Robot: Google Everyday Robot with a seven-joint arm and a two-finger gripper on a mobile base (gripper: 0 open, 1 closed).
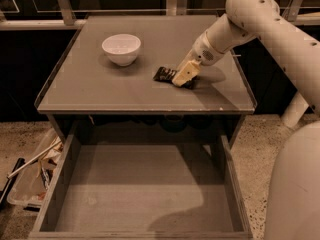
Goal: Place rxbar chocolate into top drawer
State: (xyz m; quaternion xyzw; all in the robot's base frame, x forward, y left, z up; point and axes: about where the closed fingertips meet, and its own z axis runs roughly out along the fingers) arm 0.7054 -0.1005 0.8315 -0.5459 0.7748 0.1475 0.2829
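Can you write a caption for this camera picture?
Gripper over the snack bar on the tabletop, white bowl nearby, drawer open below.

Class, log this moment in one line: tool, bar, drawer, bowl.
tool: at rxbar chocolate on tabletop | top drawer: open, bar not inside | white bowl: on tabletop, apart from bar

Arm (260,21) extended, angled down — gripper (181,76) low at its tip.
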